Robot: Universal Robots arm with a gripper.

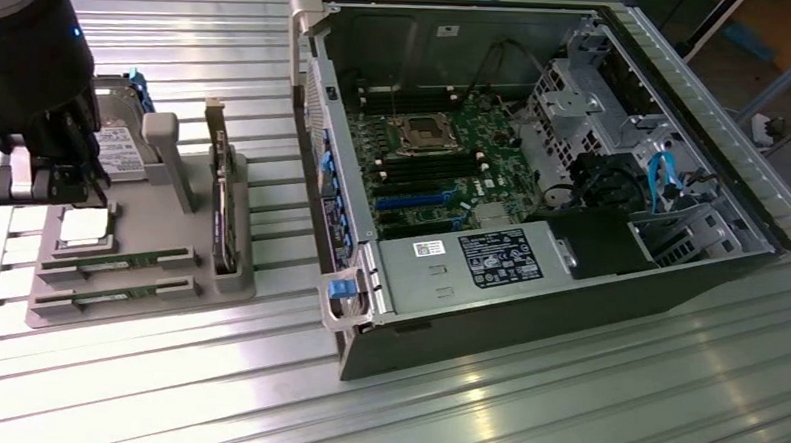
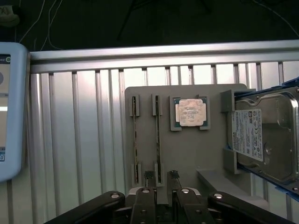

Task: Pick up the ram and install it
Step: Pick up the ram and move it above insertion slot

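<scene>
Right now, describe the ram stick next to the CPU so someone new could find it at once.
Find the open computer case; on the exterior view's left of it sits a grey parts tray. Two thin green sticks stand on edge in parallel slots there; the ram you want is the one beside the square silver CPU, not the outer stick by the tray's edge.

This is looking like a robotics lab set up for PC assembly; an arm (image 1: 23, 35) is hanging over a ribbed aluminium table (image 1: 521, 417); an open PC case (image 1: 538, 333) is lying there, motherboard (image 1: 432, 168) showing; a grey tray (image 1: 139, 305) is holding ram sticks (image 2: 157, 140), a CPU (image 2: 189, 112) and a drive (image 2: 266, 135) in fitted slots.
</scene>
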